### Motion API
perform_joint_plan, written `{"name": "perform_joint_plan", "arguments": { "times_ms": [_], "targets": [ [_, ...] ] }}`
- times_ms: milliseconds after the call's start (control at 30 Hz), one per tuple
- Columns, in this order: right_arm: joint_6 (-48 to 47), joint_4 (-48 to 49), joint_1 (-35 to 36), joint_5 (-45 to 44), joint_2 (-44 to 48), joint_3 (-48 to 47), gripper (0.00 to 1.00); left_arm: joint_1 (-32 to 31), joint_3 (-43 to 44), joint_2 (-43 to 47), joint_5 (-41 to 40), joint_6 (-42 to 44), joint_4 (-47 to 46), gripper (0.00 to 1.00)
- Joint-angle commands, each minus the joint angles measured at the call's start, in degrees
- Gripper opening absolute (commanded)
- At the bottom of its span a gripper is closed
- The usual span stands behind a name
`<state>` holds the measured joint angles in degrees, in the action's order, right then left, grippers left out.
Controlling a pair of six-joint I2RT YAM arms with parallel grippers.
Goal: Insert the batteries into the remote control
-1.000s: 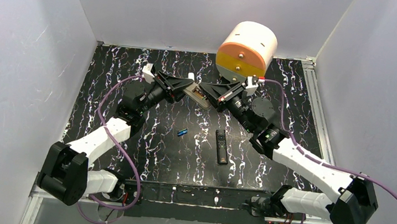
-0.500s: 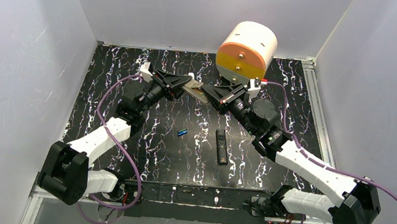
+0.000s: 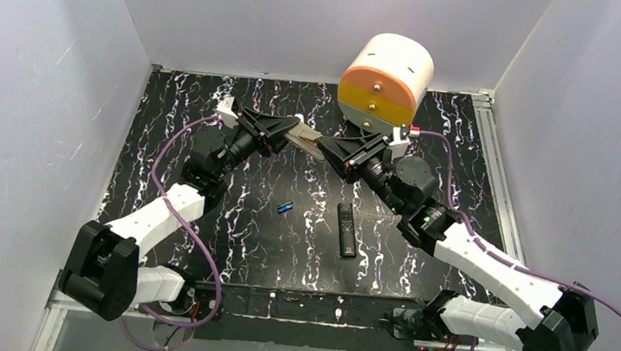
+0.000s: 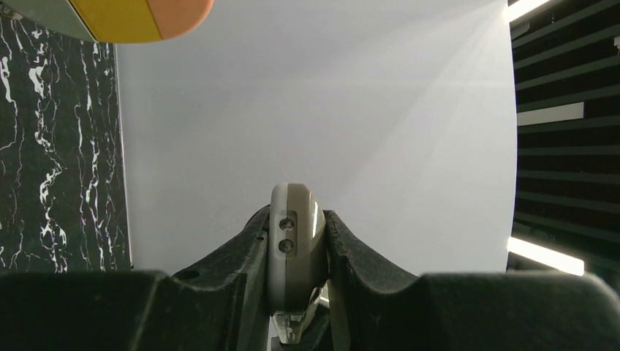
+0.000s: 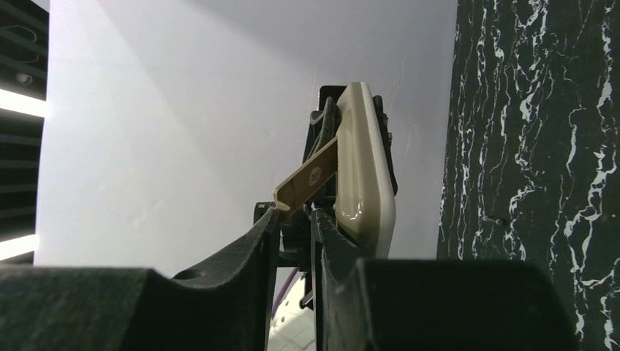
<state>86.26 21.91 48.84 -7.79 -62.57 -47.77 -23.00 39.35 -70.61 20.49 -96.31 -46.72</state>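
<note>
My left gripper (image 4: 296, 219) is shut on the remote control (image 4: 294, 238), which stands edge-on between its fingers. From above, the remote control (image 3: 304, 136) hangs over the back middle of the table between my left gripper (image 3: 288, 134) and my right gripper (image 3: 326, 147). In the right wrist view the remote control (image 5: 363, 172) has a tan cover flap (image 5: 307, 181) sticking out at an angle. The flap's tip lies between the fingertips of my right gripper (image 5: 295, 216), whose jaws stand slightly apart. A blue battery (image 3: 285, 207) lies on the table, away from both grippers.
A slim black remote (image 3: 347, 229) lies right of the blue battery. A big white, orange and yellow drum (image 3: 385, 80) stands at the back, just behind my right gripper. White walls close in the black marbled table (image 3: 195, 242).
The remote has been lifted slightly toward the back and turned more edge-on. My right gripper's jaws, shut a second ago, have parted a little. The blue battery and black remote have not moved.
</note>
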Motion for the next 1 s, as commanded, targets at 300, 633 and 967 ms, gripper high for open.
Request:
{"name": "perform_joint_plan", "arguments": {
  "times_ms": [300,633,967],
  "targets": [
    [-3.0,-6.0,0.0,-3.3,3.8,-0.2,0.40,-0.3,1.0,-0.4,0.0,0.0,-4.0,0.00],
    [-3.8,-7.7,0.0,-2.9,6.3,0.1,0.44,0.7,1.7,-1.2,0.2,0.7,-4.0,0.00],
    [-14.3,-20.4,-0.3,-3.8,11.1,-2.5,0.81,1.2,2.0,-1.4,2.4,5.7,-3.1,0.00]
  ]
}}
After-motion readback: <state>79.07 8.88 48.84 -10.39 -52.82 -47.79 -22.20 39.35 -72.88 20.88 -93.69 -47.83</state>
